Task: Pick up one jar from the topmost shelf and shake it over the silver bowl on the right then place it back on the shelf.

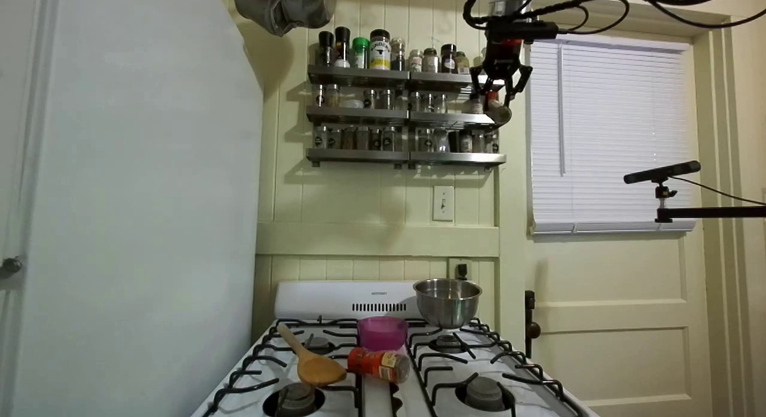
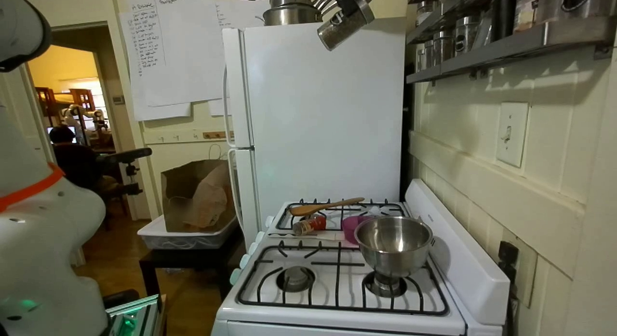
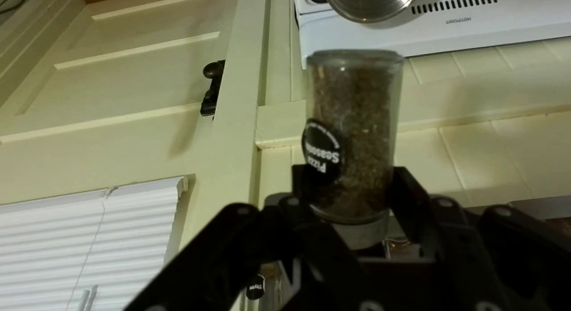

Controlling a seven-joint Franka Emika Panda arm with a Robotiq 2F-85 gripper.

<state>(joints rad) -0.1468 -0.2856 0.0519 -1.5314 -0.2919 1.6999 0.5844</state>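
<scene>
Jar [image 3: 357, 128], lid [image 3: 363, 236] perhaps partly behind tool [image 3: 350, 179]

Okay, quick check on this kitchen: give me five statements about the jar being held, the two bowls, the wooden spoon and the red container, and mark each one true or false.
1. The gripper is closed on a seasoning jar. True.
2. The wooden spoon lies inside the silver bowl. False: the wooden spoon lies on the stove, apart from the silver bowl.
3. The red container lies on its side on the stove. True.
4. The seasoning jar stands upright on the top shelf. False: the seasoning jar is tilted in the gripper, off the top shelf.
5. The pink bowl sits beside the silver bowl. True.
</scene>
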